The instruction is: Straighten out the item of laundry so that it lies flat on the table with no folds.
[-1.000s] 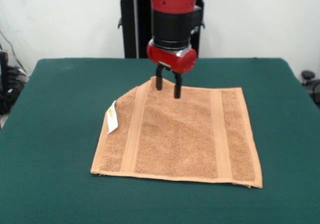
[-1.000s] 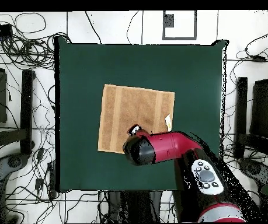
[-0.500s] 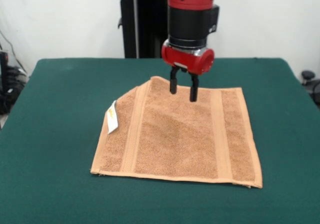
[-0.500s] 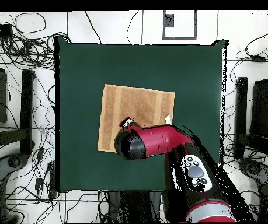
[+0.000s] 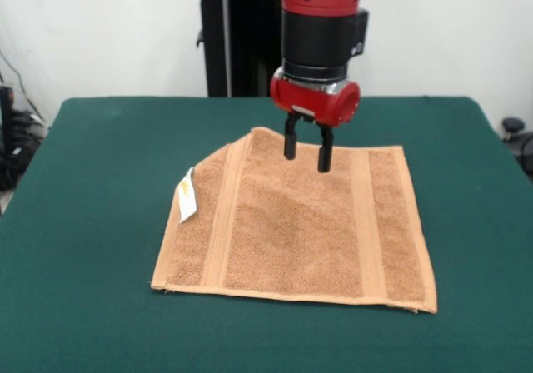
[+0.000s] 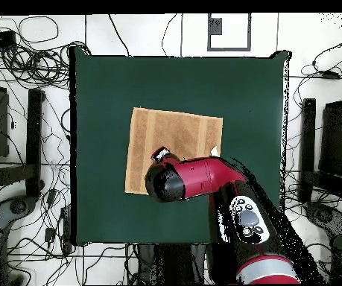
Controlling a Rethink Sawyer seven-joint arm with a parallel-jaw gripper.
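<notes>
Counted items: one hand towel (image 5: 300,227) bearing two woven bands and one white tag (image 5: 186,196), one green table (image 5: 83,223), and one gripper (image 5: 306,150) with two fingers.

- The surface (image 5: 83,223) is a large rectangle covered in dark green felt-like cloth, far wider than what lies on it.
- One towel (image 5: 291,231) lies directly on it, near the middle: light orange-tan terry, roughly square, spread mostly flat.
- Two woven bands run across the towel near opposite edges.
- A small white tag (image 5: 186,196) sticks out at the towel's left edge in the front view.
- Beside the tag, the far left corner is cut off at a slant.
</notes>
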